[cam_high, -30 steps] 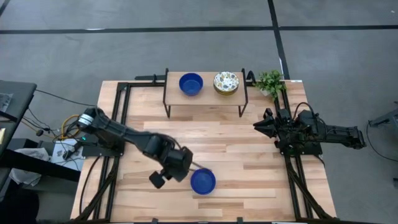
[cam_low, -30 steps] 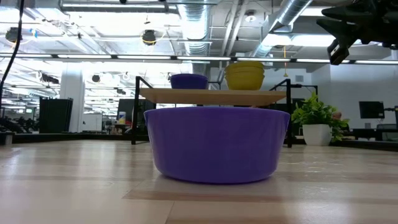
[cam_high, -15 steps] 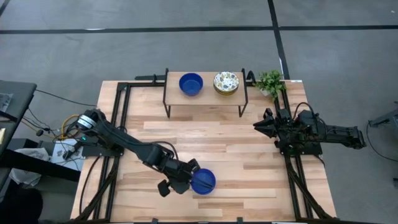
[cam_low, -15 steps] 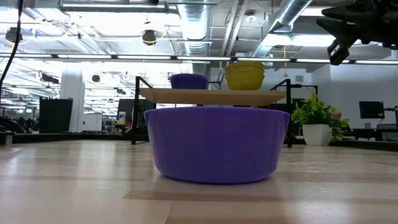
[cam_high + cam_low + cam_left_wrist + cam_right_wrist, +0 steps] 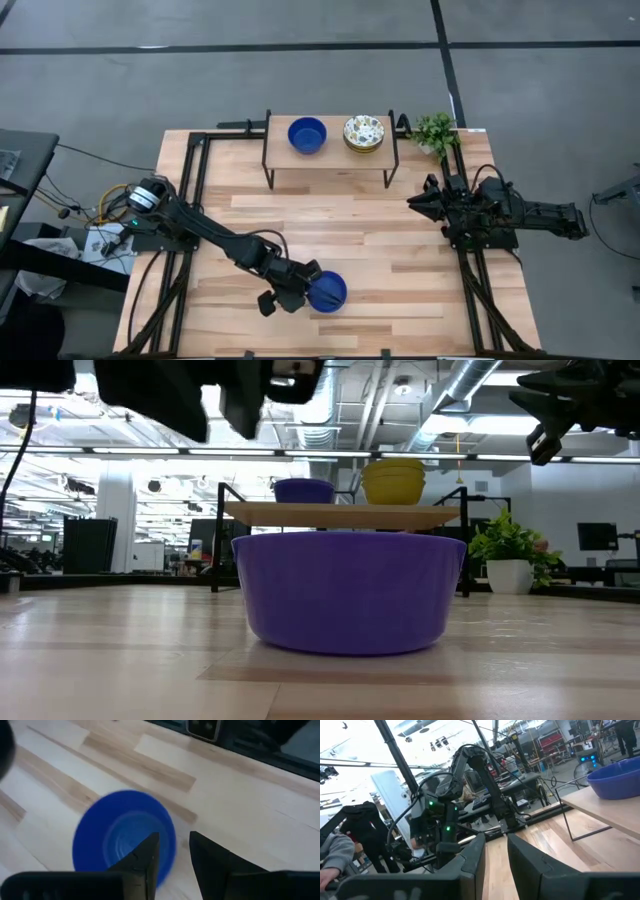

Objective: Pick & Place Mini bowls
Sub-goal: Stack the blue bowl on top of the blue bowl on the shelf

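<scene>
A blue mini bowl [image 5: 328, 291] stands upright on its base on the table near the front edge; it fills the low view [image 5: 350, 592]. My left gripper [image 5: 308, 288] hovers open over the bowl's left rim. In the left wrist view [image 5: 175, 854] one finger is over the bowl's inside [image 5: 120, 837] and the other is outside the rim. In the low view the gripper [image 5: 240, 385] is still well above the bowl. Another blue bowl [image 5: 307, 135] and a stack of floral bowls [image 5: 364, 132] sit on a shelf [image 5: 330, 155] at the back. My right gripper [image 5: 413, 203] waits at the table's right, mostly shut and holding nothing.
The raised wooden shelf on dark legs spans the back middle of the table. A small potted plant [image 5: 434, 130] stands at the back right. Black frame rails [image 5: 196, 190] run along both sides. Bare wood lies between the shelf and the front bowl.
My left gripper has come down and moved toward the blue bowl, tipping its fingers further downward, and now shows at the top of the low view. The bowl has stayed where it was.
</scene>
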